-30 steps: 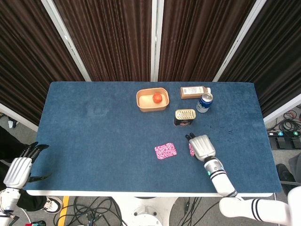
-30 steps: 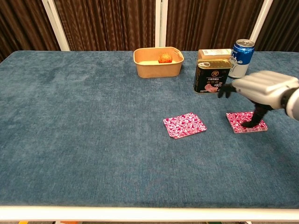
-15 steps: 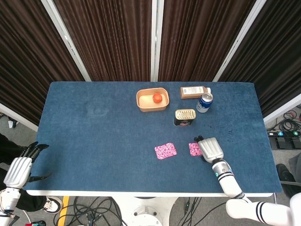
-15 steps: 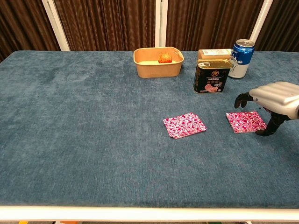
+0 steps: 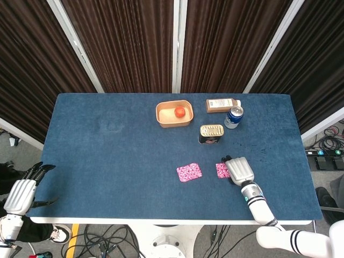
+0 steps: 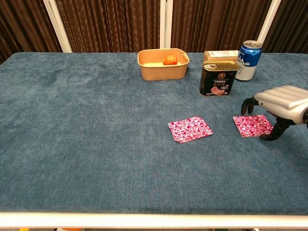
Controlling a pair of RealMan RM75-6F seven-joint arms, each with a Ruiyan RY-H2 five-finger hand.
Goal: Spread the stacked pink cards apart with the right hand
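Observation:
Two pink patterned cards lie flat and apart on the blue table. The left card (image 5: 189,172) (image 6: 190,129) is untouched. The right card (image 5: 221,170) (image 6: 252,125) lies beside my right hand (image 5: 240,169) (image 6: 282,99), which arches over its right edge. The fingertips (image 6: 247,105) hang just above the card's far side, and the thumb (image 6: 269,136) touches the cloth by the card's right corner. The hand holds nothing. My left hand (image 5: 22,190) hangs off the table's near left corner with its fingers spread, empty; only the head view shows it.
Behind the cards stand a dark tin (image 5: 211,133) (image 6: 218,78) and a blue drink can (image 5: 234,116) (image 6: 249,59), and a brown bottle lies on its side. A tan tub (image 5: 167,119) (image 6: 162,71) holds a red fruit (image 6: 168,59).
My right hand has slid right and off the top of the right card, uncovering most of it, then settled at its right edge. Both cards and the left hand stay put.

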